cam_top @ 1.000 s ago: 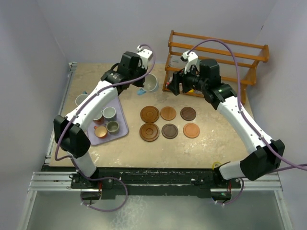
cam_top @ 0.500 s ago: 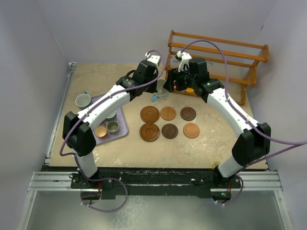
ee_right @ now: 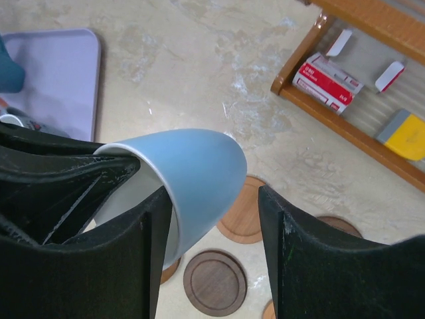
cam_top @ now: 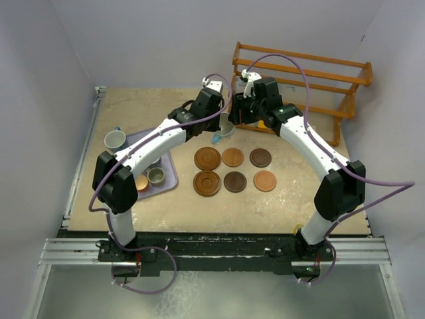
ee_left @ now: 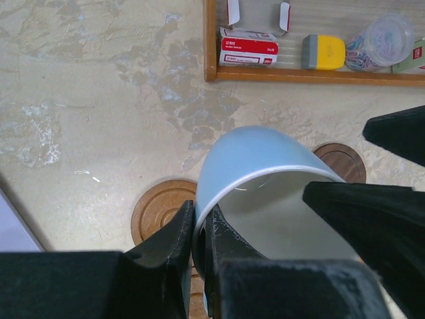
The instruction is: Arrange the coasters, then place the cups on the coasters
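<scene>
Print on red/white box (ee_left: pixel 247 48) in rack (ee_left: pixel 211 40) too blurry to read.

1. The tabletop (cam_top: pixel 285 211) is beige with a mottled, patchy finish, darker blotches showing in the left wrist view.
2. 3 plain pale lavender-grey walls close it in: left wall (cam_top: pixel 40 100), back wall (cam_top: pixel 166 40) and right wall (cam_top: pixel 398 106).
3. An orange-brown wooden rack (ee_left: pixel 299 75) of slatted rails stands at the far right corner of the table.
4. On its bottom shelf lie a red-and-white box (ee_left: pixel 247 48), a yellow-and-grey item (ee_left: pixel 324 52) and a clear container of coloured clips (ee_left: pixel 385 40).
5. Aluminium rails (cam_top: pixel 66 249) run along the table's near edge, with a grey surface (cam_top: pixel 212 292) below them.
6. The light is even and soft, with faint shadows.
</scene>
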Controlling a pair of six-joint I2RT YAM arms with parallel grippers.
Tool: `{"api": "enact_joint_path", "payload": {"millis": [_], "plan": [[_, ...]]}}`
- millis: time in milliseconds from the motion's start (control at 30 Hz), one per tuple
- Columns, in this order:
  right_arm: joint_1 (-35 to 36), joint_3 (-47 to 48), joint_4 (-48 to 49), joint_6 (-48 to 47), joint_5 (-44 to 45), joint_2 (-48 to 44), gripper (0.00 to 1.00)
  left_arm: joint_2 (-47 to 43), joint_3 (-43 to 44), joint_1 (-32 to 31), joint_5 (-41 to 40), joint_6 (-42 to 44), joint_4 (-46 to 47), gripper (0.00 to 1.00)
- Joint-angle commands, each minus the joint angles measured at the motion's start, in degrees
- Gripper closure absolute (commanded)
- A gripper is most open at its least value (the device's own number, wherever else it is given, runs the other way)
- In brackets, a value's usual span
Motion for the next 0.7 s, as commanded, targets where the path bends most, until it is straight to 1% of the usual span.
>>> {"api": "enact_joint_path", "payload": {"millis": [0,133,433,567,667], "plan": [[0.82,2.49,-1.65,1.37,1.87,0.39,0.43,-0.60,4.05,-0.83,-2.48,-2.23,4.29,0.97],[1.28,2.56,-2.08,1.64,2.02,1.28,0.45,-0.44,4.34,-1.27,-4.01,-2.41,4.24,0.97],[1.55,3.98,-3.72,1.73,3.09,4.25,0.61,0.02,4.45,-1.78,-5.06,-2.34,4.03,0.97],[1.67,4.78,-4.57,1.73,3.52,5.22,0.71,0.44,4.48,-1.87,-5.19,-2.40,4.00,0.97],[1.67,5.48,-5.93,1.71,4.64,5.80,0.82,0.46,4.52,-1.88,-4.09,-2.21,4.58,0.97]]}}
